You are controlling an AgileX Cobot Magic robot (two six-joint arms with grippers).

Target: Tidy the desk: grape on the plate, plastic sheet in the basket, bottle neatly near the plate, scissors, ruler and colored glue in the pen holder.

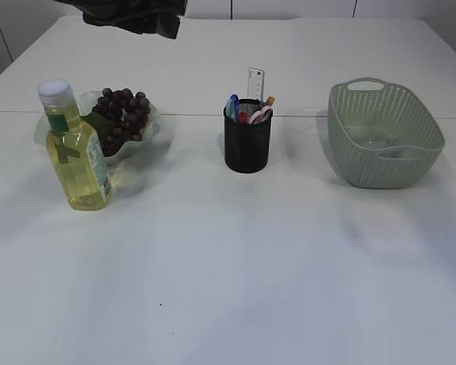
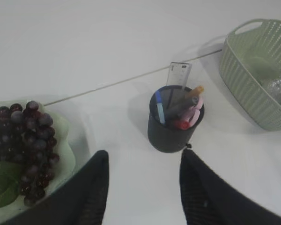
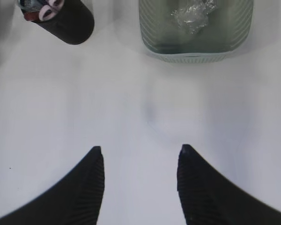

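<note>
White desk (image 1: 228, 289): I am finding grapes (image 1: 121, 114) lying on the plate (image 1: 156, 125), bottle (image 1: 76, 148) standing beside it, plastic sheet (image 3: 193, 16) sitting in the basket (image 1: 384, 137), ruler (image 1: 255, 82) and pens filling the pen holder (image 1: 247, 144). Left tool (image 2: 143, 187) and right tool (image 3: 140, 183) are hovering spread, empty. Task appearing complete.

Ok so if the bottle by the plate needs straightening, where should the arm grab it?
Probably around the bottle body just below the shoulder, coming level from the front or left with the left gripper. It stands upright, the plate of grapes crowds its back right, and the cap is narrow and likely slippery.
</note>
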